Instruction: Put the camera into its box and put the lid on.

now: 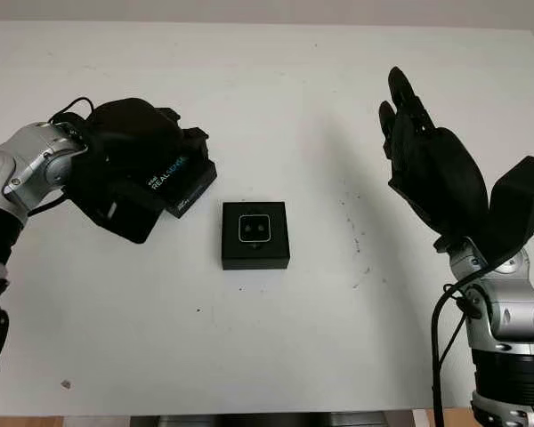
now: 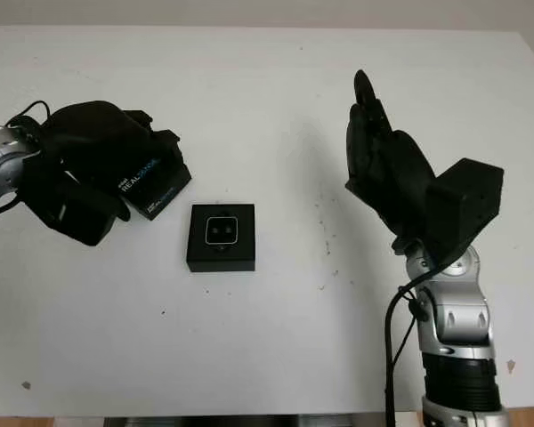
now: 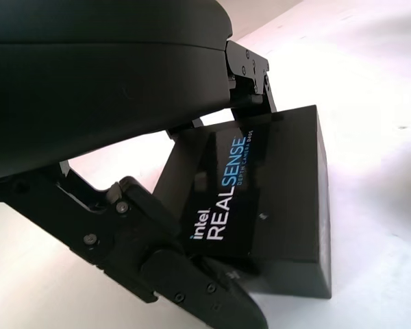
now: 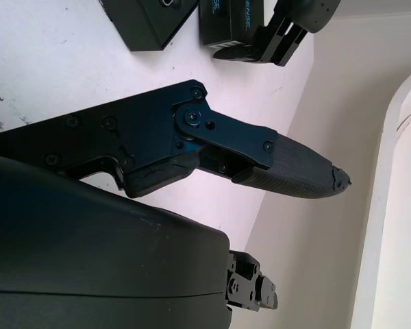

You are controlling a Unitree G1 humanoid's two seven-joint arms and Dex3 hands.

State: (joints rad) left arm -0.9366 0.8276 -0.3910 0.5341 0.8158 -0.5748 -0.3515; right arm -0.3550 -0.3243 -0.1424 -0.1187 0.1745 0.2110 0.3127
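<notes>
Fingers (image 3: 192, 288) of left hand (image 1: 129, 165) clasp the lid (image 1: 185, 182) on white table (image 1: 294, 89); right hand (image 1: 432, 169) open above.

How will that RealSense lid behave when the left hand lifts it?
The lid looks rigid and boxy, so it likely won't flex. Its glossy top may be slippery. The left hand covers it from one side, so it might tilt.
</notes>
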